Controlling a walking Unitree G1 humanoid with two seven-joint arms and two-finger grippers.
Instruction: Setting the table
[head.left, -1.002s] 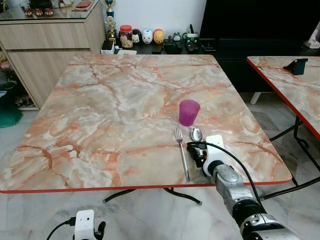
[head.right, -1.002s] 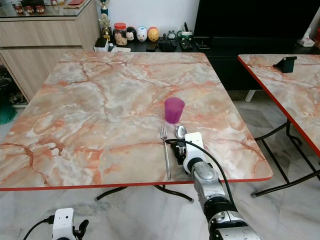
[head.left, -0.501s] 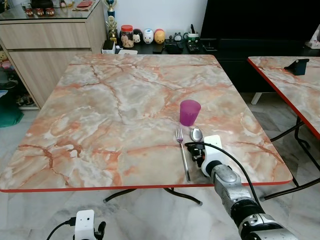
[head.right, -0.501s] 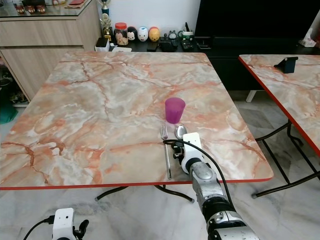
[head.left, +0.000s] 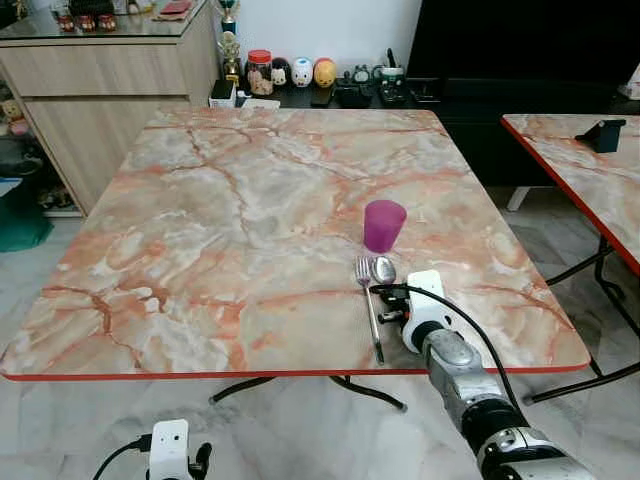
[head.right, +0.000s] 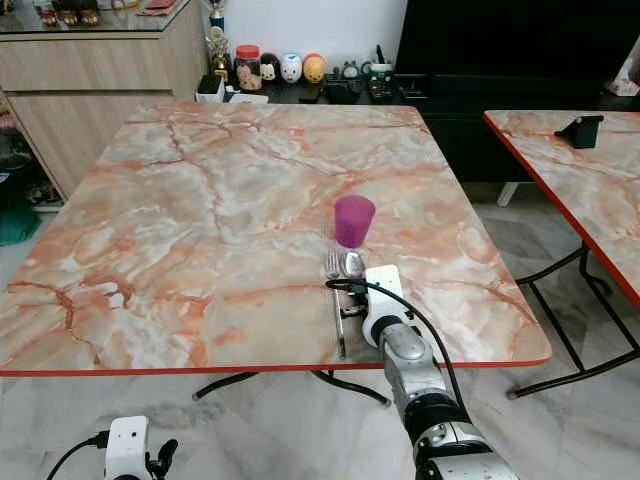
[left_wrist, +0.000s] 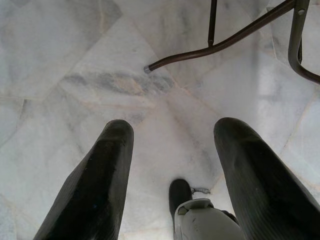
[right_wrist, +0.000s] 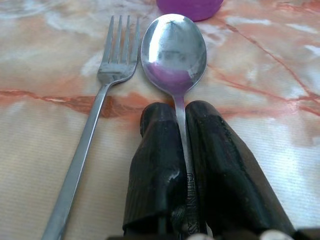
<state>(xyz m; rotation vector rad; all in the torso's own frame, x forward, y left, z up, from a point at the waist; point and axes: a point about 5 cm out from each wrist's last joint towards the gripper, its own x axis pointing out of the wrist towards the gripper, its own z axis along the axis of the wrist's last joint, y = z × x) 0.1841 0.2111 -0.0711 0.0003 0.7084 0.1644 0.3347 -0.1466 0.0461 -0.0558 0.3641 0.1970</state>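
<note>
Near the front edge of the marble table (head.left: 200, 230), the right gripper (right_wrist: 182, 127) has its two black fingers pressed together on the handle of the spoon (right_wrist: 174, 50). The handle runs between the pads, so the spoon is pinched, and it seems to lie on the table top or just above it; I cannot tell which. The bowl of the spoon looks away from the robot, toward the far side of the table, and its handle comes back toward the robot. So the long axis goes from near to far, almost parallel with the fork (right_wrist: 92, 125).

The fork lies just beside the spoon, on the robot's left of it, with the tines also pointing away. The heads of both pieces are at nearly the same level, close but not clearly touching. Just beyond the tip of the spoon stands the purple cup (head.left: 384, 224), upright.

The left gripper (left_wrist: 172, 150) hangs low beside the robot, its fingers spread apart over the pale floor, with nothing between them.

As I judge it, one place is nearly set: cup, fork and spoon are together. What is left for this place is to move the spoon to the right, away from the fork, let go of it and lift the arm away. No plate is on the table, so a plate may be missing, and the other sides of the table have no setting.
</note>
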